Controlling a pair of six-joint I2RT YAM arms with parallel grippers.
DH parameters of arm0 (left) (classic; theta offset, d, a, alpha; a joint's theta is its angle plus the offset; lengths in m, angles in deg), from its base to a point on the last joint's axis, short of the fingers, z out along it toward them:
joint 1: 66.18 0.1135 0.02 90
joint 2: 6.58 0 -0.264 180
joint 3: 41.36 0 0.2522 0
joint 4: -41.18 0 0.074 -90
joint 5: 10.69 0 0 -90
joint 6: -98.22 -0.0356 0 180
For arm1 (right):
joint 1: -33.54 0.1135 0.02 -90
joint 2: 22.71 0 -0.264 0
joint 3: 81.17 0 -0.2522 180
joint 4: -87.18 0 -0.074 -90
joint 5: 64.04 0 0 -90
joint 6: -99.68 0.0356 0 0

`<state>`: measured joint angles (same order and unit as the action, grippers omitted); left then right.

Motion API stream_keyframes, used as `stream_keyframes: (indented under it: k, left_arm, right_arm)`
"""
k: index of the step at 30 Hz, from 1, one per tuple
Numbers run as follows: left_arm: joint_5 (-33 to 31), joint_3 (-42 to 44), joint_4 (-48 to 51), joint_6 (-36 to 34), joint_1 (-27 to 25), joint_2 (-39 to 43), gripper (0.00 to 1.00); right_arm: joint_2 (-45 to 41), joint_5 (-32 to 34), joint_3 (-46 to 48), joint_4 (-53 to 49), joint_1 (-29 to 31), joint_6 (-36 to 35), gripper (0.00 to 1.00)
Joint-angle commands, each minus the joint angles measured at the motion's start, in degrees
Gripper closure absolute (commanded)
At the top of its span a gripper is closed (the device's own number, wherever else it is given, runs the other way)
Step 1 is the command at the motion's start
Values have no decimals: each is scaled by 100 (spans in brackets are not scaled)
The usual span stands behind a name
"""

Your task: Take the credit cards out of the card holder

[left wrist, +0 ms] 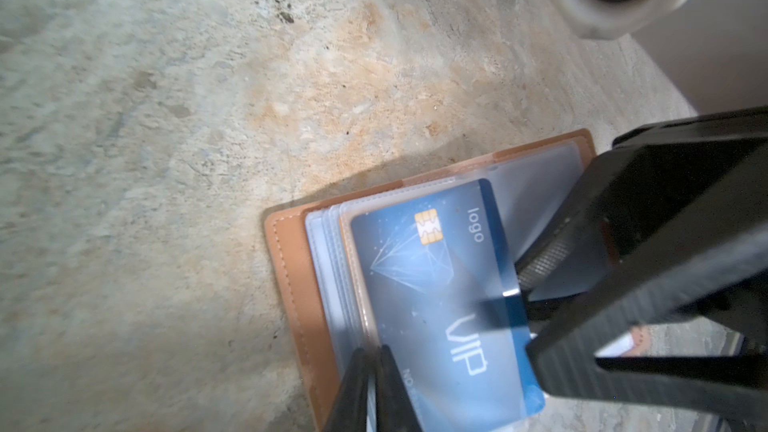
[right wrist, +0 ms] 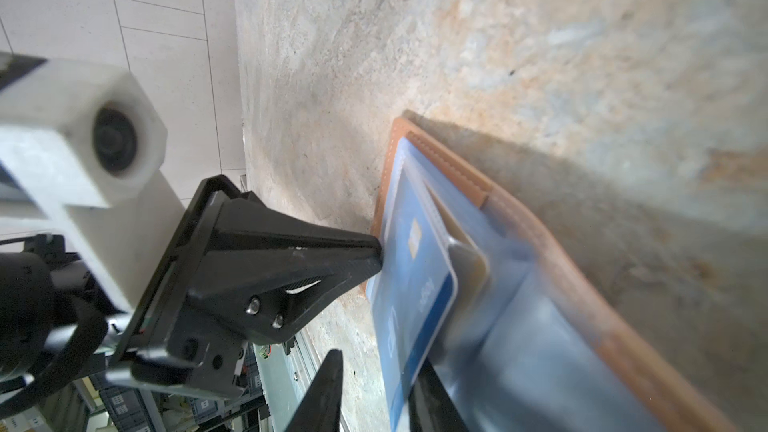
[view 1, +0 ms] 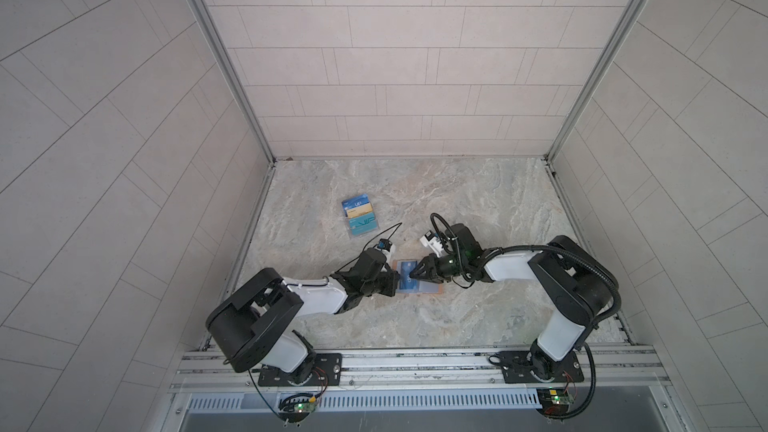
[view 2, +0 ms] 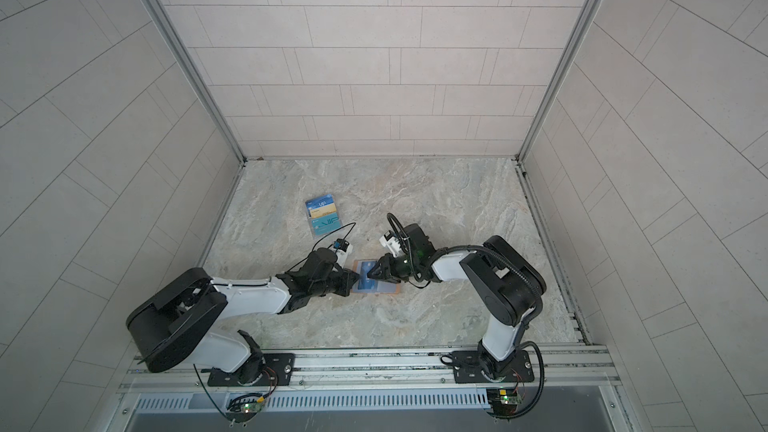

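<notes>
Blue VIP card (left wrist: 440, 292) half out of tan card holder (left wrist: 291, 268), near worktop's front edge. Left gripper (left wrist: 374, 388) pinched shut on sleeve edge; right gripper (left wrist: 521, 305) narrow, holding card's edge. Risk: holder dragged along w/ card if sleeve slips.

The whole table (view 1: 415, 201) is seen from overhead in both top views; the card holder (left wrist: 291, 268) is viewed closely, somewhat blurred, by both wrist cameras.

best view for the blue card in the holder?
Left wrist: the blue card is in the lower middle of the view, chip and VIP print readable, right end effector on its edge. Right wrist shows it edge-on and blurred. In both top views it is a small blue patch.
</notes>
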<state>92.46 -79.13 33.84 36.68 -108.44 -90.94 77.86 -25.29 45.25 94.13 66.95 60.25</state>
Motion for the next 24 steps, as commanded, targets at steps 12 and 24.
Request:
stream_keyframes:
  k: [12, 24]
  left_arm:
    - [-47, 101, 646, 6, -37, 198, 89]
    - [375, -336, 794, -283, 543, 677, 88]
  right_arm:
    - [597, 200, -148, 1158, 257, 681, 74]
    - [490, 212, -340, 329, 254, 164, 74]
